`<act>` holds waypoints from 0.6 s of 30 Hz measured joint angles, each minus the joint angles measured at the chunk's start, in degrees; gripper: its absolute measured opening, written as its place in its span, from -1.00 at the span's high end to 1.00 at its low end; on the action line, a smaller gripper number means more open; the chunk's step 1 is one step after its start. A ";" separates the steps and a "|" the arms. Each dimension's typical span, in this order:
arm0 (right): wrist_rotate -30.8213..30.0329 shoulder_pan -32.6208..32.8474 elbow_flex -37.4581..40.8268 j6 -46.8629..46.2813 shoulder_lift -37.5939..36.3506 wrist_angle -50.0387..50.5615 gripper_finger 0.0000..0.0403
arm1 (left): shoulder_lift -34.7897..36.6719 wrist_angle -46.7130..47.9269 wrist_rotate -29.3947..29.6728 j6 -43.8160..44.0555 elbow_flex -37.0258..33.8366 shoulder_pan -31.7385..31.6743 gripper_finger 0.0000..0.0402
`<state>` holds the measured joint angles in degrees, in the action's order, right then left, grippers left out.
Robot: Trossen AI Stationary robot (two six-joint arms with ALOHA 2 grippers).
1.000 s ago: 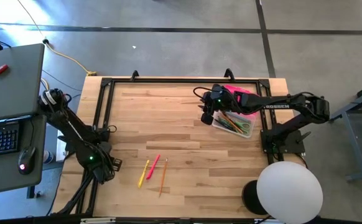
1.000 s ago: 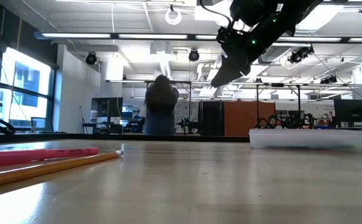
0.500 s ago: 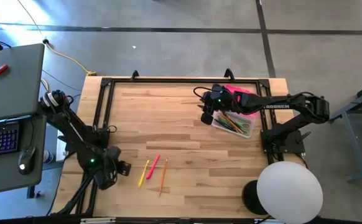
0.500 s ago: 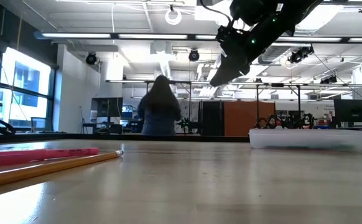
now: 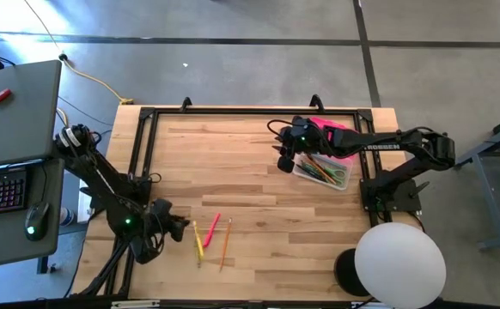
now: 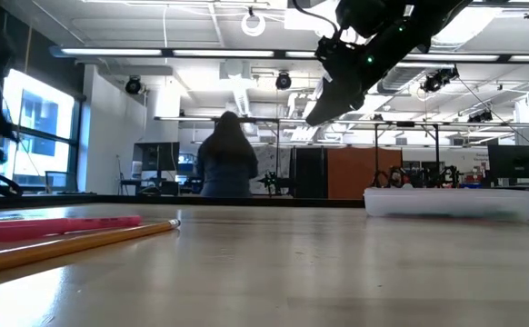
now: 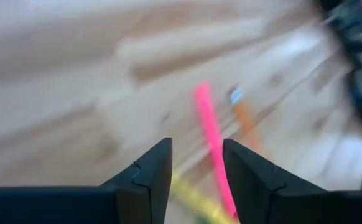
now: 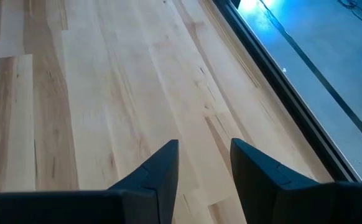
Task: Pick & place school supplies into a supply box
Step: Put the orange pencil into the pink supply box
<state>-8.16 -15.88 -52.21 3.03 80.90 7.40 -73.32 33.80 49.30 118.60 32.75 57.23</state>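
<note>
1. High view: 4 loose items lie near the table's (image 5: pixel 259 154) front edge: a yellow pencil (image 5: pixel 198 239), a thin dark green one partly under it, a pink pen (image 5: pixel 213 226) and an orange pencil (image 5: pixel 226 242). The left gripper (image 5: pixel 179 225) sits just beside the yellow pencil, low over the wood. The clear box (image 5: pixel 323 168) stands well apart at the right side, with several pens inside and its pink lid (image 5: pixel 332 137) behind it. The right gripper (image 5: pixel 285 159) hangs at the box's near end, carrying nothing visible.

2. Low view: the pink pen (image 6: pixel 55 224) and a pencil (image 6: pixel 74 243) lie flat in the foreground; the box (image 6: pixel 448 202) rests far across. The right gripper (image 6: pixel 324 111) is raised well above the table. A person stands in the room behind.

3. Left wrist view: the fingers (image 7: pixel 147 180) stand a narrow gap apart, empty, pointing at the pink pen (image 7: pixel 212 146), with the orange pencil (image 7: pixel 248 124) beside it and the yellow pencil (image 7: pixel 193 198) close in. The picture is blurred.

4. Right wrist view: fingers (image 8: pixel 159 171) a narrow gap apart, empty, bare wood beyond.

5. Judgement: the step is a pick of 1 pencil. Best to straddle a single shaft crosswise near its middle, drop until the tips nearly touch wood, then close, avoiding the neighbour.
</note>
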 joint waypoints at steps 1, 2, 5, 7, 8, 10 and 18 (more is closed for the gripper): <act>0.17 0.00 0.00 0.00 0.00 -0.18 0.38 | 0.00 -1.01 2.40 -2.38 0.00 -0.62 0.12; 0.89 0.00 0.00 0.01 0.00 -0.52 0.38 | 0.00 -2.09 3.21 -4.60 0.02 -1.41 0.12; 7.28 0.01 0.02 1.96 0.00 -2.03 0.38 | 0.00 -5.07 1.30 -11.00 0.02 -4.46 0.12; 13.40 0.19 0.02 3.54 0.02 -3.31 0.38 | 0.02 -7.29 -1.21 -14.42 0.02 -6.55 0.12; 16.41 0.37 0.02 3.89 0.00 -3.80 0.38 | 0.00 -8.45 -2.18 -15.80 0.02 -7.57 0.12; 20.89 0.94 0.02 4.93 0.04 -4.20 0.38 | 0.02 -10.29 -2.65 -16.64 0.02 -9.26 0.12; 37.34 7.62 0.02 16.95 6.35 -11.01 0.38 | 0.08 -11.28 -4.08 -26.11 0.02 -14.08 0.12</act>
<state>29.18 -8.26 -52.18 19.98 87.26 -3.61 -73.24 22.51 45.22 92.49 32.77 43.15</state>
